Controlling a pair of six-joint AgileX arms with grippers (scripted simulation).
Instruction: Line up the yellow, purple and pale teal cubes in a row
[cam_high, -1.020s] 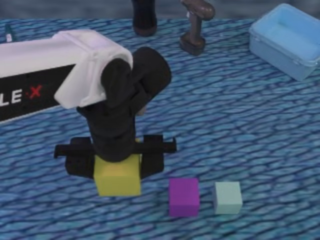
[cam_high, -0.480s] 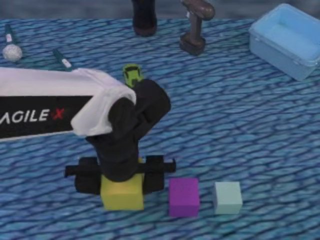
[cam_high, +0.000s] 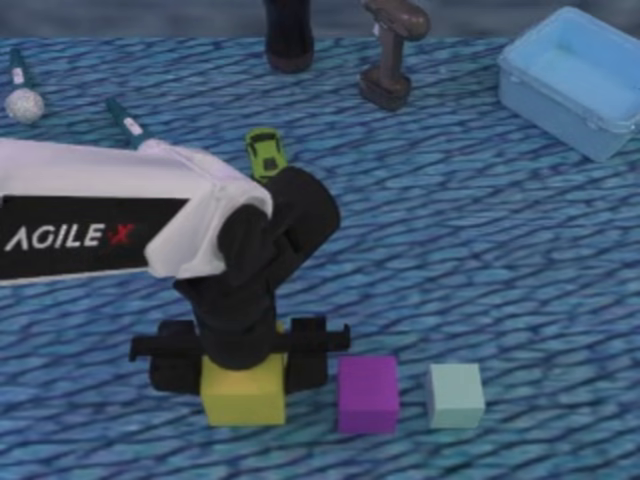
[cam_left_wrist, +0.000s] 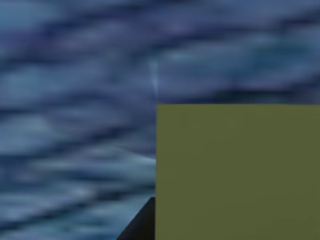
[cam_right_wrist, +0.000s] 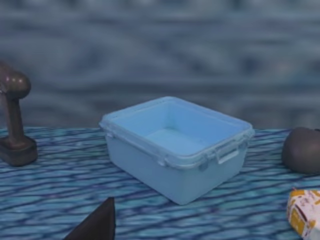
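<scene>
Along the table's front edge in the top view, the yellow cube (cam_high: 243, 395) stands left of the purple cube (cam_high: 368, 393), and the pale teal cube (cam_high: 456, 395) is right of that. The three sit roughly in one row, with small gaps. My left gripper (cam_high: 243, 375) comes down from above and is shut on the yellow cube, its black fingers (cam_high: 306, 355) pressed to the cube's left and right sides. The yellow cube (cam_left_wrist: 235, 170) fills much of the left wrist view. My right arm is parked out of the top view.
A light blue plastic box (cam_high: 575, 80) (cam_right_wrist: 175, 145) stands at the back right. A lime-green toy car (cam_high: 265, 152) lies behind my left arm. A brown drill-shaped object (cam_high: 390, 60) and a dark post (cam_high: 288, 35) stand at the back. A teal marker (cam_high: 125, 118) lies back left.
My left gripper carried the yellow cube right and toward the front edge, closer to the purple cube. The arm's shift uncovered the toy car. In the last half second it barely moved.
</scene>
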